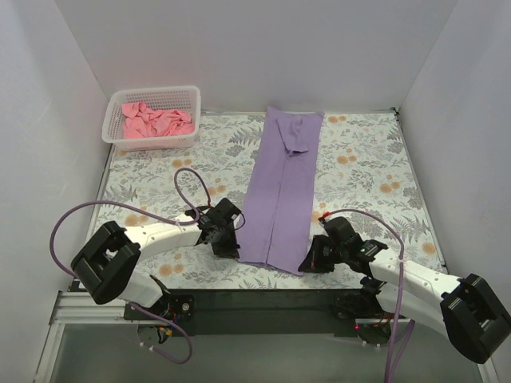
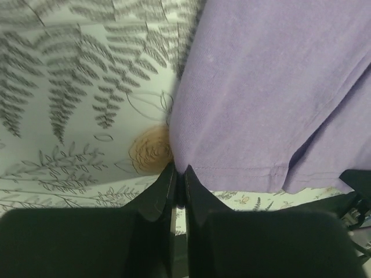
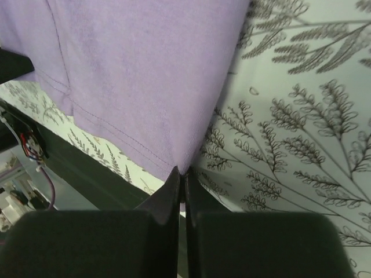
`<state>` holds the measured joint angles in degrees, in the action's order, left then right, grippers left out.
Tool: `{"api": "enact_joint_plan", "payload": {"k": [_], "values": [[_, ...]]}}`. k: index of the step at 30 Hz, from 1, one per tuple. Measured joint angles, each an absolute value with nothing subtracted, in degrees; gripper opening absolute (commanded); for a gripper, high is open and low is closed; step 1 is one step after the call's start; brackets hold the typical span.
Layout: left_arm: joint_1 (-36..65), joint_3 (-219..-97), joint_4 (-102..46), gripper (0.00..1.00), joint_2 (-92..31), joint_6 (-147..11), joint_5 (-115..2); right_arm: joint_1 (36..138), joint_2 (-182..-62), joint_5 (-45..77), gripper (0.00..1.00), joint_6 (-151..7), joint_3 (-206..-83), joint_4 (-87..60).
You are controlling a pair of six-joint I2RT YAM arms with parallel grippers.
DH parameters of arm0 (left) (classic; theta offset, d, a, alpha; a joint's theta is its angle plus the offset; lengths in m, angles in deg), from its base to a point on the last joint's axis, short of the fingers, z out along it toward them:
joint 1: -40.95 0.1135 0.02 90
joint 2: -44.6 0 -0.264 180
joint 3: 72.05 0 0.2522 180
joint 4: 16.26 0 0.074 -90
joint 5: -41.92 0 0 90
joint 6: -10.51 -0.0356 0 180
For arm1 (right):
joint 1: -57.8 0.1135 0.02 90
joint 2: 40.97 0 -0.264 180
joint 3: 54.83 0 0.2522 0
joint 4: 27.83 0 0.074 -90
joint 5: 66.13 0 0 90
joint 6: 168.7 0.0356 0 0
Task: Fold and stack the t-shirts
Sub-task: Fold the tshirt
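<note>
So left gripper (image 2: 179, 175) and right gripper (image 3: 182, 175) each were clamped on a hem corner of the lavender t-shirt (image 1: 283, 183) stretched ahead.

Both arms stretch low and forward from their bases, elbows splayed outward and wrists turned in toward the lavender t-shirt (image 1: 281, 191). The left end effector (image 1: 233, 249) sits at that shirt's near left corner, its two fingers (image 2: 155, 197) pressed together on the hem corner. The right end effector (image 1: 308, 263) sits at the near right corner, its fingers (image 3: 203, 197) likewise pinched tight on the cloth.
</note>
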<state>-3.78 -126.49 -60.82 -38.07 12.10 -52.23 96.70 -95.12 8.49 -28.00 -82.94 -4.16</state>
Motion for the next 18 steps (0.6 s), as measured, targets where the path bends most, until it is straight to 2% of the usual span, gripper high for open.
{"api": "enact_joint_plan", "payload": {"k": [10, 14, 18], "values": [[-20.0, -118.3, -69.8, 0.00, -25.1, 22.1, -55.2, 106.2, -91.8, 2.1, 0.01, -29.8, -84.7, 11.0], [-18.3, -122.8, -74.4, 0.00, -24.0, 22.4, -54.2, 105.7, -91.5, 5.5, 0.01, -31.8, -91.5, 18.1], [-10.7, -133.2, -73.5, 0.00, -28.9, 18.5, -52.8, 101.6, -96.9, 10.8, 0.01, -36.4, -102.3, 20.3]]}}
